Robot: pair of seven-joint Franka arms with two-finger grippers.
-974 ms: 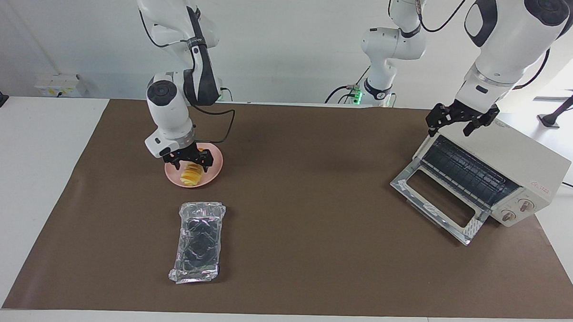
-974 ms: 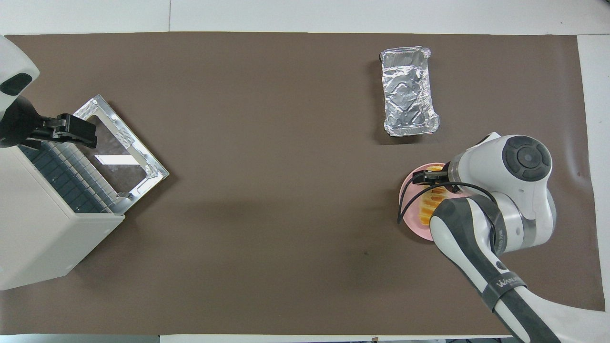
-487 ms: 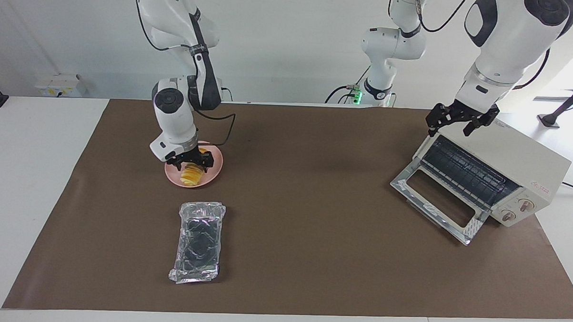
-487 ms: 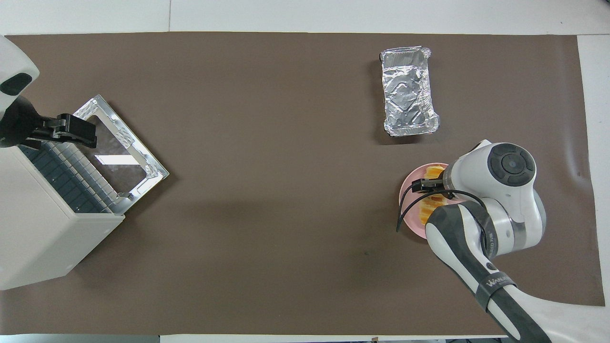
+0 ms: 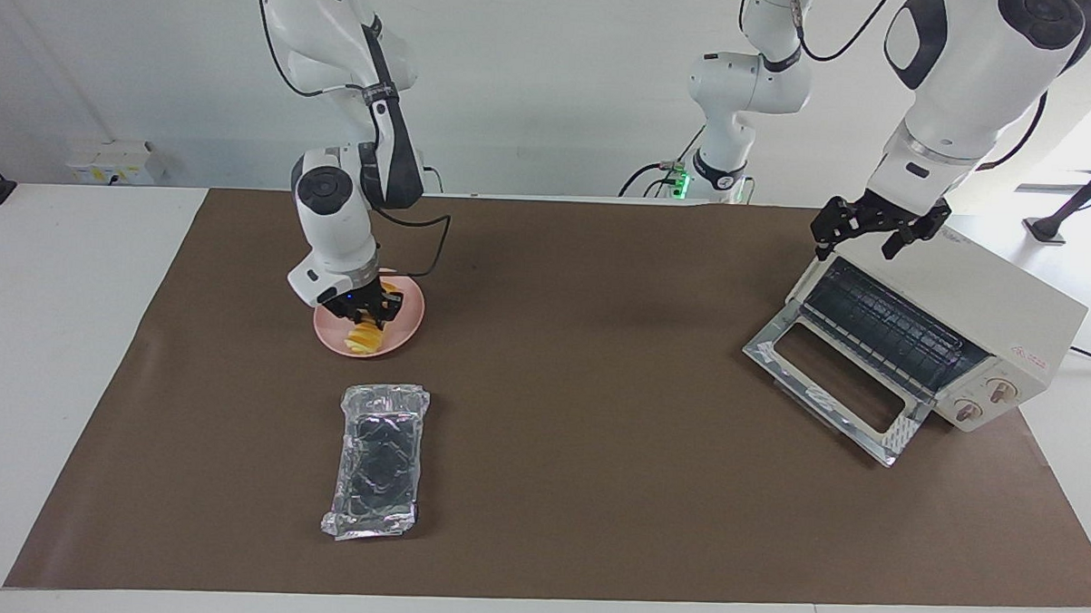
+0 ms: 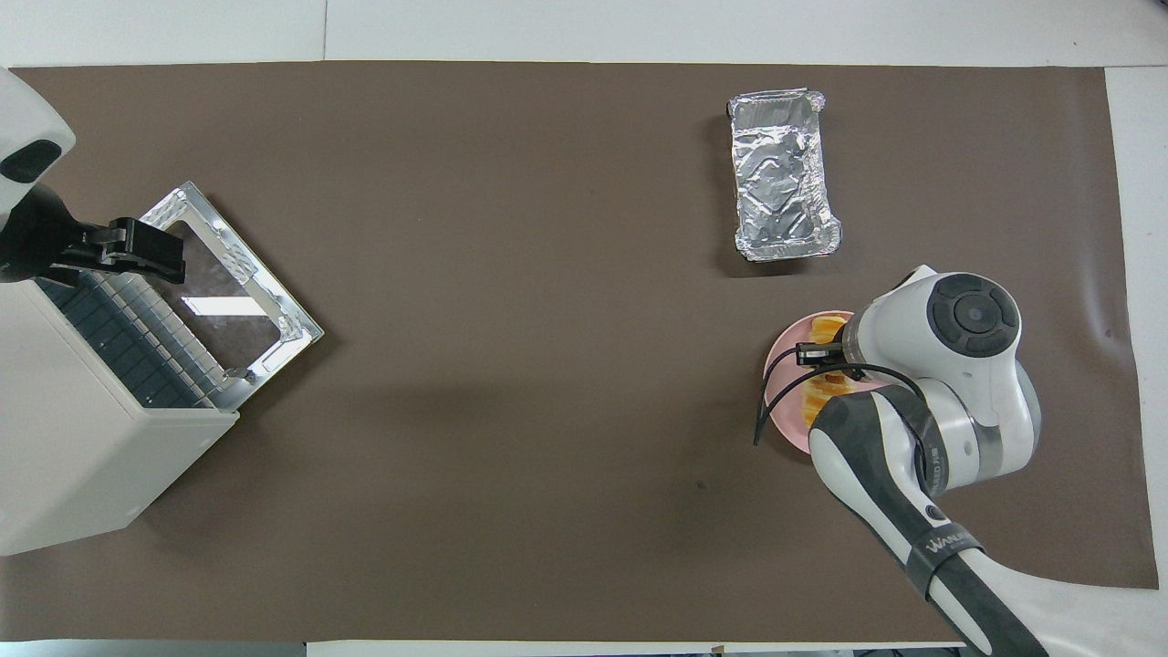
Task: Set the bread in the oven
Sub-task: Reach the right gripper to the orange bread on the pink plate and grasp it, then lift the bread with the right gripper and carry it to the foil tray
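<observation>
The right gripper (image 5: 365,315) is down on the bread (image 5: 360,338), fingers closed around it; the bread lies on the pink plate (image 5: 409,320), at the right arm's end of the table. Risk: the grip is near one end, so the roll can tilt or slip when lifted. The left gripper (image 5: 866,234), released, waits over the oven (image 5: 1008,304), whose door is open & far from the bread; a long carry, so a drop is possible.
</observation>
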